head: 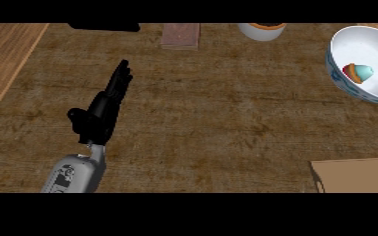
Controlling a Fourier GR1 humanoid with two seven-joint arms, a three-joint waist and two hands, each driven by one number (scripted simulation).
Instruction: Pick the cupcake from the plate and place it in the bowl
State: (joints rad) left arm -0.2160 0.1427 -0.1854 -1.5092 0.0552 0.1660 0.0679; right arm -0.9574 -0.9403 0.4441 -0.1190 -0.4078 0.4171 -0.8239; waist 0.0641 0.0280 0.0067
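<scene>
At the right edge stands a white bowl (347,45) with a blue pattern, and the cupcake (359,72), with teal and orange colours, lies inside it. My left hand (102,111) sits at the left of the counter, fingers straight and pointing away, holding nothing. It is far from the bowl. My right hand does not show. A tan flat thing (347,176) that may be the plate fills the lower right corner, partly cut off.
A white cup (261,31) with an orange inside stands at the back, left of the bowl. A pinkish block (181,35) lies at the back middle and a dark object (105,27) at the back left. A lighter wood strip (16,50) runs along the left.
</scene>
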